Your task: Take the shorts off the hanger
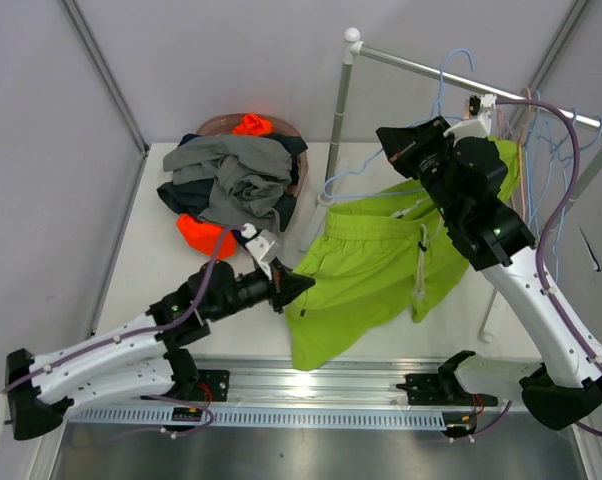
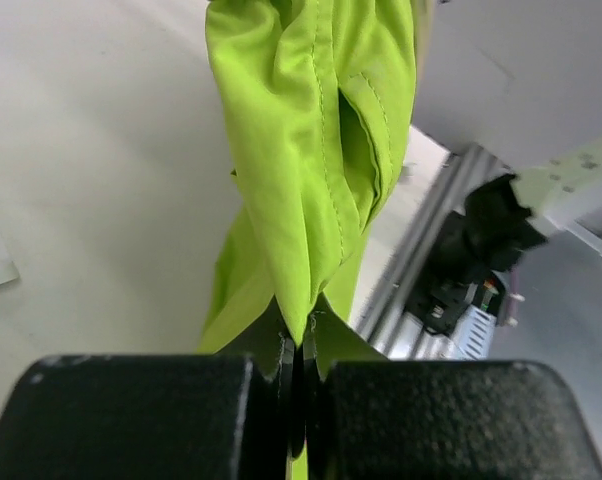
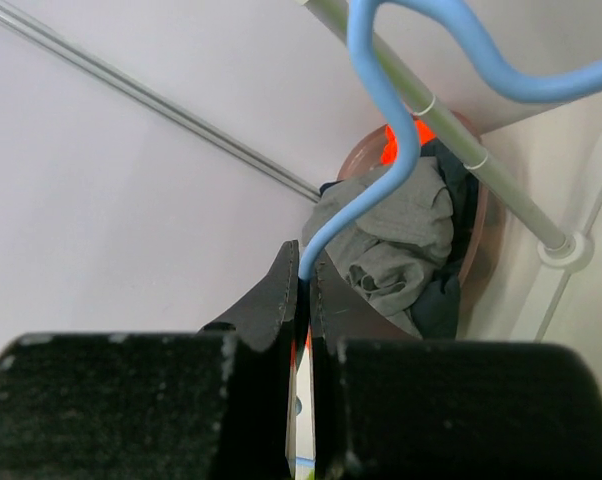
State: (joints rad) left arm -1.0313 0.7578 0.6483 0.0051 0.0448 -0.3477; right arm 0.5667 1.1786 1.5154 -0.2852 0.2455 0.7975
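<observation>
The lime green shorts (image 1: 381, 255) hung stretched slantwise, their upper edge up by the rail (image 1: 431, 70). The left gripper (image 2: 299, 335) was clamped tight on a fold at their side; the right gripper (image 3: 303, 270) was pinched shut on the blue hanger (image 3: 383, 85). Light, limp and probably slick, the fabric would likely slip off under a steady pull; a bunched fold at the side seemed the surest hold

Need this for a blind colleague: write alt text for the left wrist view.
The left gripper, black fingers shut, pinches a fold of the lime green shorts, which stretch upward out of frame. Pale table lies to the left; a metal rail to the right.
</observation>
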